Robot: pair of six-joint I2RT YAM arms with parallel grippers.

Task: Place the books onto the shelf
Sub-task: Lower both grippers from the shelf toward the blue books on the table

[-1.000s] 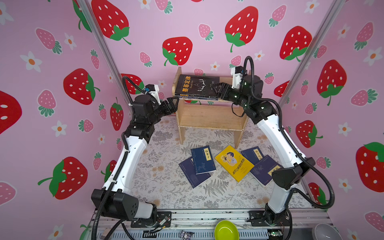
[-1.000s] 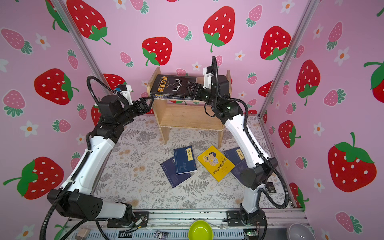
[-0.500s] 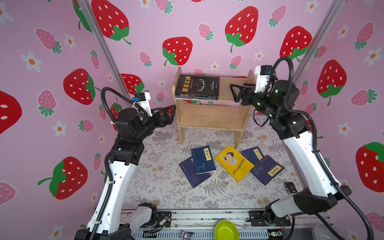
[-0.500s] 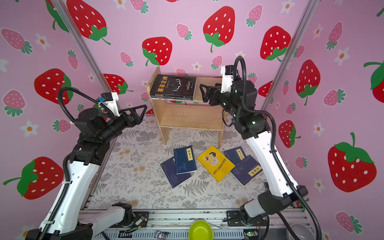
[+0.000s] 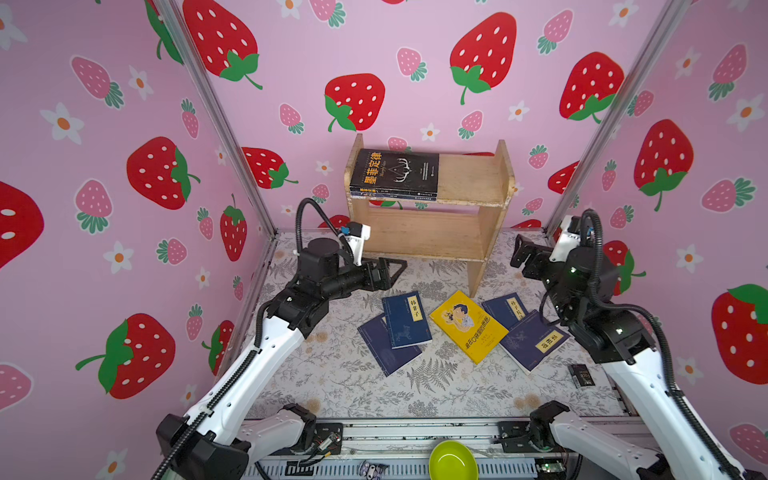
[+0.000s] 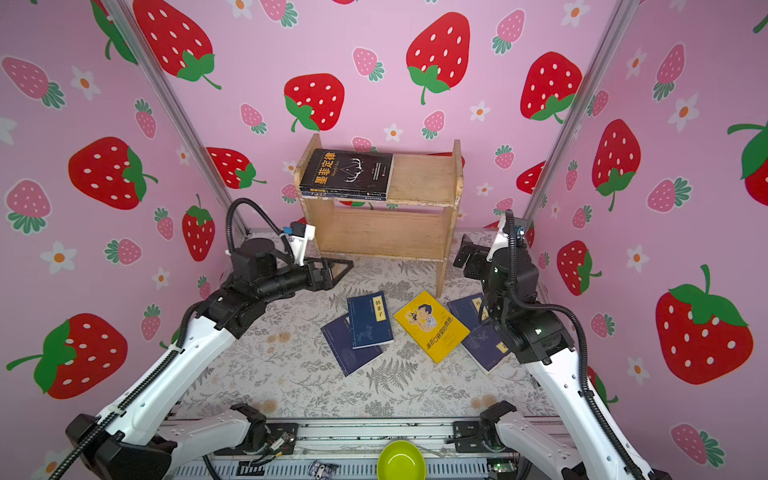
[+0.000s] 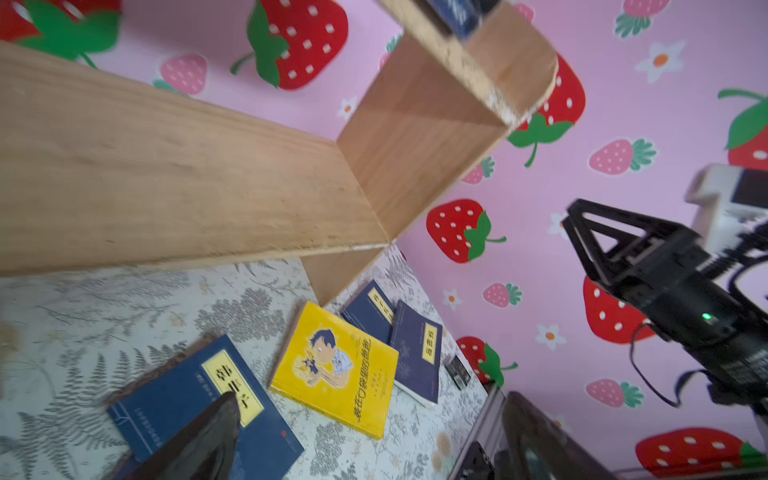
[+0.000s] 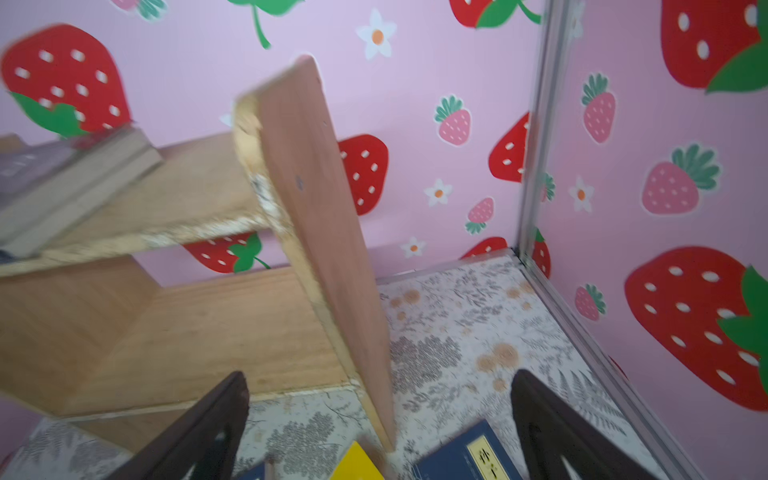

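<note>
The wooden shelf (image 5: 428,232) stands at the back wall. A black antler book (image 5: 395,170) lies flat on the left of its top tier, on another book whose edge shows beneath. On the mat in front lie a yellow cartoon book (image 5: 467,326) and several navy books (image 5: 405,318), two of them overlapping to its left and two to its right. My left gripper (image 5: 395,270) hangs open and empty by the shelf's left leg, above the navy book (image 7: 199,407). My right gripper (image 5: 523,253) is open and empty beside the shelf's right panel (image 8: 324,232).
A small black device (image 5: 582,376) lies on the mat near the right arm. A green bowl (image 5: 453,461) sits at the front rail. Pink strawberry walls close in on three sides, with metal posts in the back corners.
Both arms have drawn back from the shelf top and come down a little. The right gripper let go of the black book, which stays on the top tier.
</note>
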